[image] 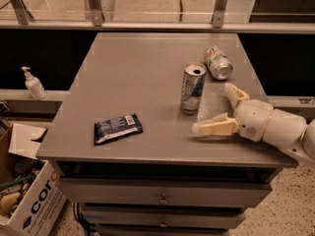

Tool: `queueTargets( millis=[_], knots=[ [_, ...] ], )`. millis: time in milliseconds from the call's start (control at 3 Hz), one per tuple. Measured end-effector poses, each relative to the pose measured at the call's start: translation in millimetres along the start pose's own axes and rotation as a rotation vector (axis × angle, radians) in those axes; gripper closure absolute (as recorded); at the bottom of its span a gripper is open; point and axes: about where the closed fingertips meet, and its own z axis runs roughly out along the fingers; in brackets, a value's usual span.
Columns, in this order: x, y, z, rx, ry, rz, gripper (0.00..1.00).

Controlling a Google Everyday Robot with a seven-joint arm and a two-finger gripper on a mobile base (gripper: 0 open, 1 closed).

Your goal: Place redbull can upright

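The redbull can, slim, silver and blue with an open silver top, stands upright on the grey table, right of the middle. My gripper is just right of and in front of the can, with its cream fingers spread wide apart and nothing between them. It does not touch the can.
A wider white-green-red can lies on its side behind the redbull can. A dark blue snack bag lies near the table's front left. A cardboard box stands on the floor at left, and a white pump bottle on a ledge.
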Motion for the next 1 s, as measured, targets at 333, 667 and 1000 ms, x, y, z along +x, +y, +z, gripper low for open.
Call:
queueTargets(
  millis=[333,667,1000],
  knots=[
    [-6.0,-12.4,-18.3,0.020,0.009,-0.017,0.00],
    [-22.1,-31.3,-51.8,0.061,0.019,-0.035,0.00],
    [-22.2,-31.2,-51.7,0.060,0.019,-0.035,0.00]
  ],
)
